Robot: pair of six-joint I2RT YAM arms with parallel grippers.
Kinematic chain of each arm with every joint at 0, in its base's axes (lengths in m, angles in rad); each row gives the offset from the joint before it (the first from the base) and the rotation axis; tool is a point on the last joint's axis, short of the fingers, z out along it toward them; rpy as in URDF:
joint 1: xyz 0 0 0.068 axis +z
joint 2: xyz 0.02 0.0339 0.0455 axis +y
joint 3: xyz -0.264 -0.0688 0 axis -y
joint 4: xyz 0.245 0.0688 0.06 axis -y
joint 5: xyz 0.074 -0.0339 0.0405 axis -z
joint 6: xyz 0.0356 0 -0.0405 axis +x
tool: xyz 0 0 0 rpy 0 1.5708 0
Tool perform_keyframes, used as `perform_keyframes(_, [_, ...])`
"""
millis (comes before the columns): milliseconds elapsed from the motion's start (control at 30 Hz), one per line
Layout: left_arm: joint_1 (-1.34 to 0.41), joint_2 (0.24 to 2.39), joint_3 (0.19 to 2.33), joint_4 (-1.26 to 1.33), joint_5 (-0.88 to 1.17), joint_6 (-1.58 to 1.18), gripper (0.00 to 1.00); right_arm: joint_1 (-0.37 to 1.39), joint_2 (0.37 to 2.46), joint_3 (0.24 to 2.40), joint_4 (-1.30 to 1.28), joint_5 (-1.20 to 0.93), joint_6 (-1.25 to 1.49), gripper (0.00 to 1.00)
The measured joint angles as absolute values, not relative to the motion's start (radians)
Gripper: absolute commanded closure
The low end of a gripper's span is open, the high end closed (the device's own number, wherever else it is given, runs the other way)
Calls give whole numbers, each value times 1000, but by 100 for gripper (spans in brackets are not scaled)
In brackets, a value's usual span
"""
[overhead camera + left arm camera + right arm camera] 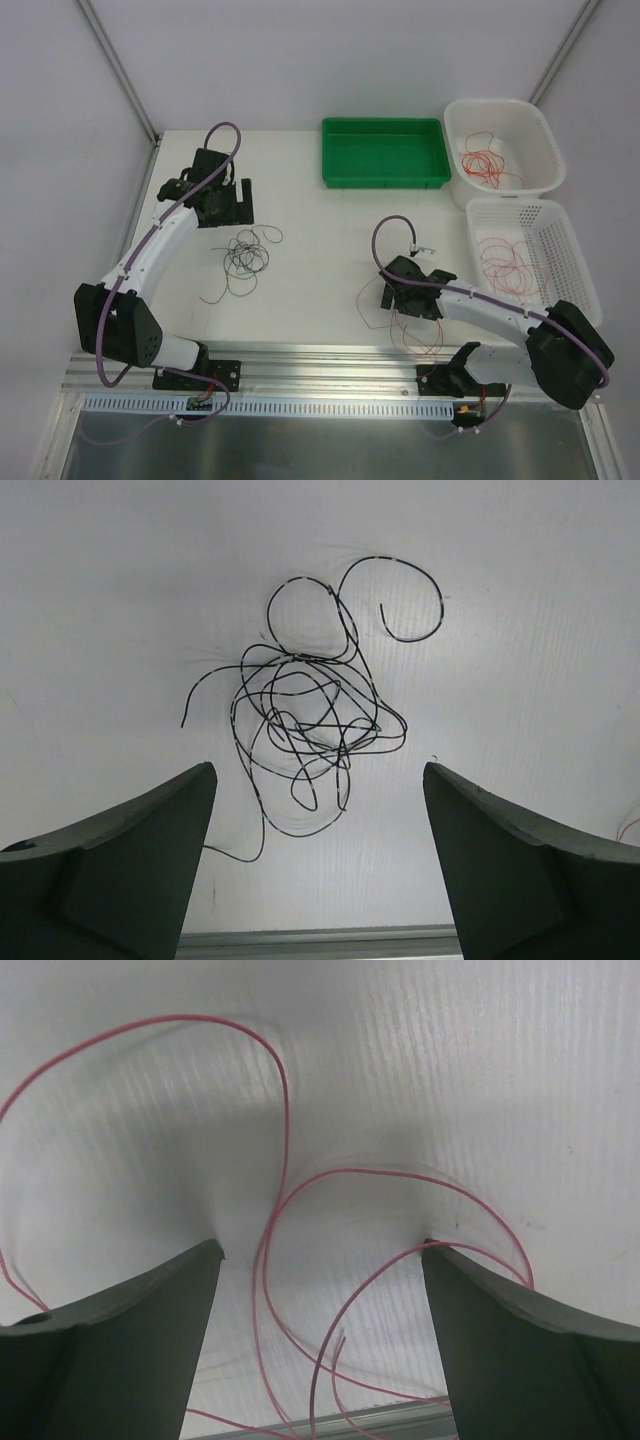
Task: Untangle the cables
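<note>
A tangle of thin black cables point(310, 700) lies in loose loops on the white table, also seen left of centre in the top view as the black tangle point(245, 255). My left gripper point(318, 770) hovers over its far edge, open, with nothing between the fingers; it sits just behind the tangle point(228, 205). Thin red cables point(285, 1100) curl on the table under my right gripper point(320, 1245), which is open and low over them, holding nothing. From above, the right gripper point(410, 303) is over the red loops point(420, 335) near the front edge.
A green tray point(385, 178) stands at the back centre. Two white baskets point(545, 135) point(575, 260) at the right hold more red cables. A metal rail point(330, 355) runs along the table's near edge.
</note>
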State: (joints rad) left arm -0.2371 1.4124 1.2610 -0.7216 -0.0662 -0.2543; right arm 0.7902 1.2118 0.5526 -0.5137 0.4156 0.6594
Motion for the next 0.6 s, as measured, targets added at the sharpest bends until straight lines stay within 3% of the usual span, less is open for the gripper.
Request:
perform_keyframes(67, [-237,1400,1259,-716,-78,-254,15,792,1232,561,-500,419,658,19])
perform_keyframes(167, [-237,1395,1259,-712,-87,-254,16,795,1256,569,-480,427,655,36])
perform_keyframes(200, [-237,1395,1259,-711,-88,-254,16,796,1263,571,-472,431,654,47])
perform_keyframes(367, [-237,1395,1254,-710,-88,-254,16,796,1307,589,-427,455,641,76])
perform_keyframes(467, [-237,1395,1252,-709,-88,-254,17,796,1327,596,-397,467,626,99])
perform_keyframes(600, [-237,1395,1251,-707,-88,-254,17,796,1357,612,-357,471,594,99])
